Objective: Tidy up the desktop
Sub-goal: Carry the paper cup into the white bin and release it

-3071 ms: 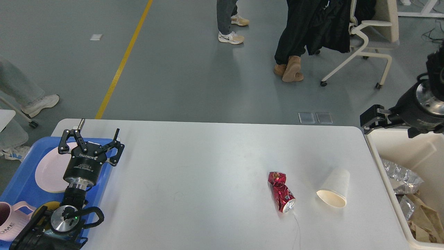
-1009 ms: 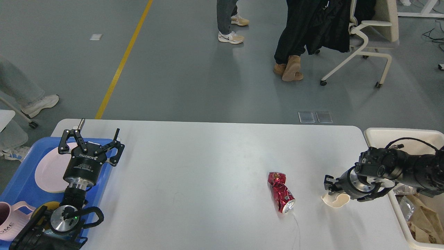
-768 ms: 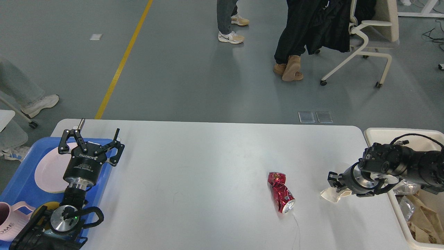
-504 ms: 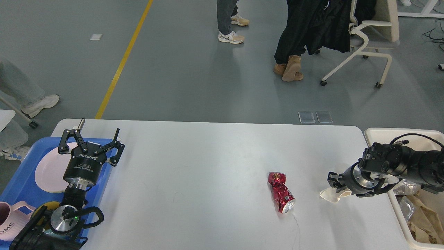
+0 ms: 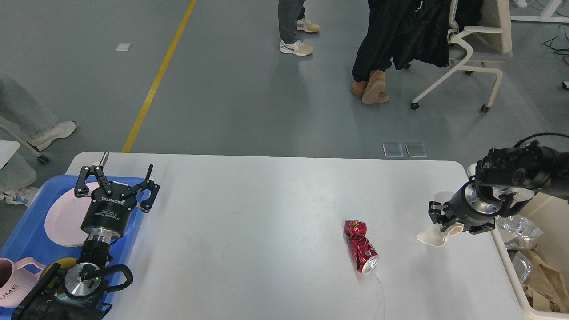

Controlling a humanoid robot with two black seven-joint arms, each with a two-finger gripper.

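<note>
The white desktop [image 5: 266,213] fills the middle of the head view. A crushed red can [image 5: 360,251] lies on it right of centre. My right gripper [image 5: 440,222] is shut on a squashed white paper cup [image 5: 436,236], held lifted above the desktop's right end, close to the bin. At the far left my left gripper [image 5: 116,175] stands open with nothing between its fingers, over the edge of the blue tray [image 5: 26,231].
The blue tray holds a pink plate [image 5: 62,222] and a pink mug [image 5: 11,289]. A cream bin [image 5: 540,249] with foil and brown paper stands off the right edge. People's legs and a wheeled chair [image 5: 466,58] are on the floor beyond.
My right arm came in from the bin, closed on the paper cup lying on the desktop, crushed it, and now lifts it up and to the right. The left arm and can stayed put.
</note>
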